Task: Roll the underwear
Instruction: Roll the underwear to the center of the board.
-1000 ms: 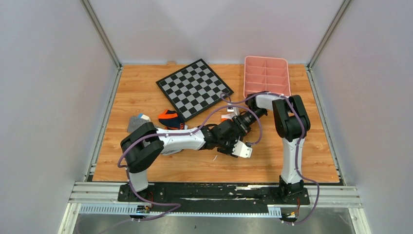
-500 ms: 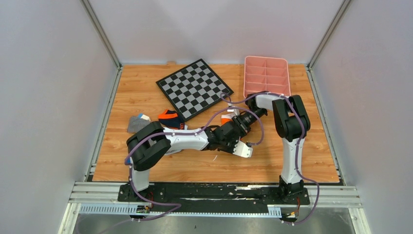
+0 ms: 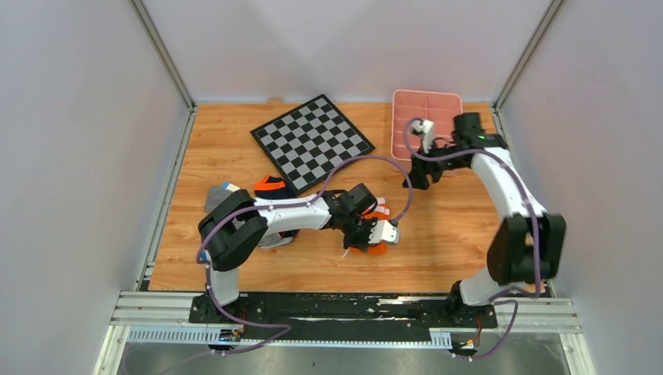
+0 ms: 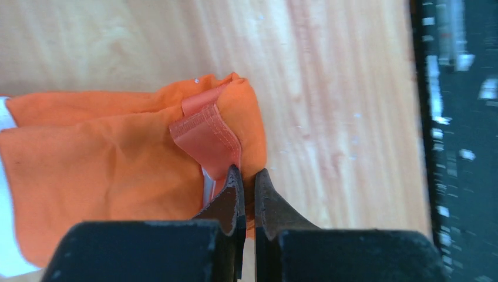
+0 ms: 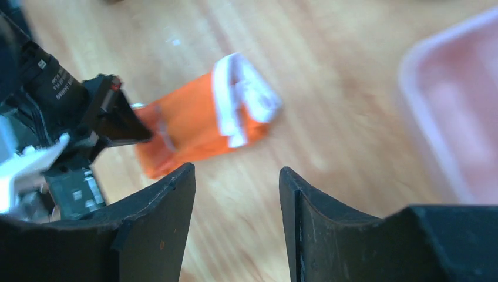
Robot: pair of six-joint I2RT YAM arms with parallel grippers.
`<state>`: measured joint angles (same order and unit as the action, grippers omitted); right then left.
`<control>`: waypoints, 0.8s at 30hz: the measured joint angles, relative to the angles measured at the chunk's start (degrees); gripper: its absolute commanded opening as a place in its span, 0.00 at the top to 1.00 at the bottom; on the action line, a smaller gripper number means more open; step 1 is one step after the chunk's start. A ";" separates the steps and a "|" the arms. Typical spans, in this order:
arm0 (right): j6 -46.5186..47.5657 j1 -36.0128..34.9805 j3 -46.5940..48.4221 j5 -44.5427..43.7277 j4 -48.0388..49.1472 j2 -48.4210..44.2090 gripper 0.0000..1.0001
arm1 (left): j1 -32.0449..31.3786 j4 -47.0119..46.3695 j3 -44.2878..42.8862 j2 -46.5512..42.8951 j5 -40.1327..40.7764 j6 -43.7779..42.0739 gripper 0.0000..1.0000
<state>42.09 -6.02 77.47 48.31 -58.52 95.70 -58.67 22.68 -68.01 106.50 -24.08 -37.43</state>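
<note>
The orange underwear (image 3: 376, 248) (image 4: 111, 170) (image 5: 191, 126) lay bunched on the wooden surface (image 3: 461, 254), near the middle and toward the front edge. The left hand (image 3: 375, 234) (image 4: 246, 176) was pinched tight on a folded corner of it, with a seam strip standing up just above the fingertips. Its white band sat at the end away from that hand. The right hand (image 3: 417, 173) (image 5: 235, 176) hung above the surface beside the pink divided tray (image 3: 449, 105), jaws apart and holding nothing. A checkerboard (image 3: 311, 142) lay at the back. A navy pair (image 3: 274, 187) and a grey striped garment (image 3: 219, 197) lay to the left.
</note>
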 measured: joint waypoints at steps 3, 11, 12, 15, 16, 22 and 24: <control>0.02 5.86 -5.66 -1.84 9.31 -14.14 0.44 | 2.64 5.62 -3.61 2.69 -8.76 2.25 1.00; 3.52 7.45 -27.04 -6.21 21.79 -35.15 0.45 | 12.22 25.18 -23.89 21.79 -33.73 8.81 1.00; 4.37 7.45 -28.79 -5.99 21.62 -35.98 0.43 | 12.83 27.17 -25.75 23.76 -35.69 9.25 1.00; 10.36 6.69 -33.83 -3.23 20.39 -37.68 0.43 | 14.23 32.98 -30.99 29.00 -40.54 10.91 1.00; 12.41 5.22 -35.23 -2.95 19.67 -37.86 0.43 | 14.45 34.16 -32.06 30.05 -41.46 11.37 1.00; 19.06 -11.61 -38.27 -3.96 18.86 -33.90 0.45 | 14.53 36.28 -34.51 32.09 -42.25 13.90 1.00; 20.61 -15.21 -38.10 -5.31 18.93 -30.40 0.45 | 14.56 36.89 -35.50 33.00 -42.49 15.37 1.00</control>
<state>62.70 -21.23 39.38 43.00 -39.59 65.30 -44.12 59.57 -103.50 139.50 -66.57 -22.06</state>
